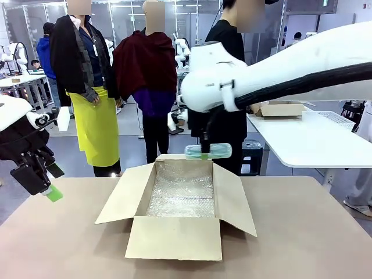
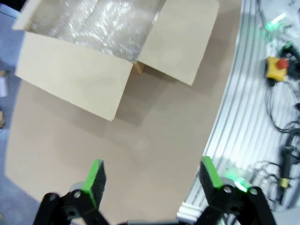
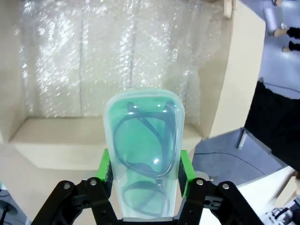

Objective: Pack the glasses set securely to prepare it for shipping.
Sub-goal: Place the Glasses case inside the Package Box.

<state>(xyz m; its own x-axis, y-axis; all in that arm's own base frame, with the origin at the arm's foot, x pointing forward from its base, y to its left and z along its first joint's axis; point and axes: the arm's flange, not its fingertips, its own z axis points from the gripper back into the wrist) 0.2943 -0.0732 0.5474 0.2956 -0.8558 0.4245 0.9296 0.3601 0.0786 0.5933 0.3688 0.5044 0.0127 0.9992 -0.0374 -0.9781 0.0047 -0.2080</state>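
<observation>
Front: the right gripper (image 1: 204, 156) pinches the mint glasses (image 1: 218, 151) above the box's (image 1: 174, 238) far edge; the left gripper (image 1: 52, 183) hangs spread at the table's (image 1: 302, 232) left.
Left wrist: spread fingers (image 2: 95, 180) over bare table, box nearby.
Right wrist: glasses clamped between pads (image 3: 107, 168), over bubble wrap (image 3: 93, 61).

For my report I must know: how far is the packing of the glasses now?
Done: the box stands open, lined with bubble wrap. In hand: the right jaws grip the wrapped green glasses above it. Left: placing them inside, closing the flaps.
</observation>
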